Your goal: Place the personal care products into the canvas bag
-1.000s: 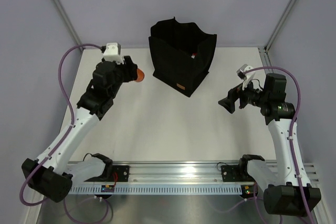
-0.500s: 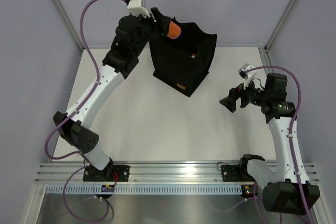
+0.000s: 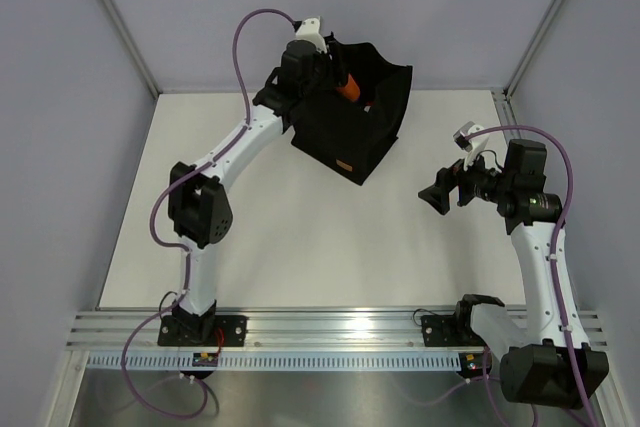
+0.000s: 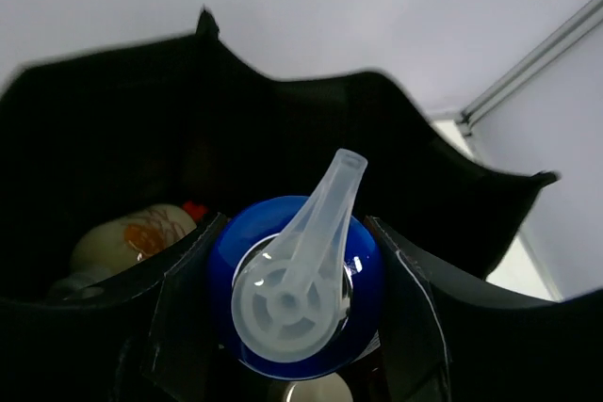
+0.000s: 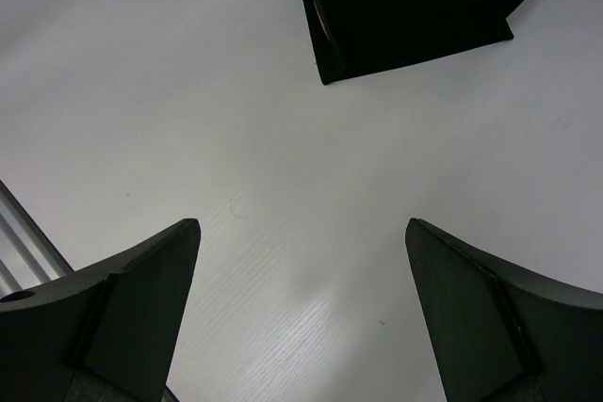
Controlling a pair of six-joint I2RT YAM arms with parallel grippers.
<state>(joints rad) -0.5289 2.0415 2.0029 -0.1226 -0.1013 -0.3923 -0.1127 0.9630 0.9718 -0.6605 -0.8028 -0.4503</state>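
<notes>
Black fingers [image 4: 184,317] of the left gripper [image 3: 335,75] press on either side of the orange bottle with blue cap [image 3: 347,89], gripping it just above the open mouth of the canvas bag [image 3: 345,137]. The left wrist view shows the cap end-on with its clear spout [image 4: 320,223], the bag's dark rim rising behind it. Inside the bag, left of the gripped bottle in that view, lies a beige bottle [image 4: 132,237] with a small red piece [image 4: 195,209] just beside it. The bag stands at the far edge of the worktop [image 3: 300,237], near its middle, with its tan label [image 3: 346,166] turned toward the near edge. Over the worktop's right side the right gripper [image 3: 437,197] hovers with jaws spread wide and nothing between them, well apart from the bag.
</notes>
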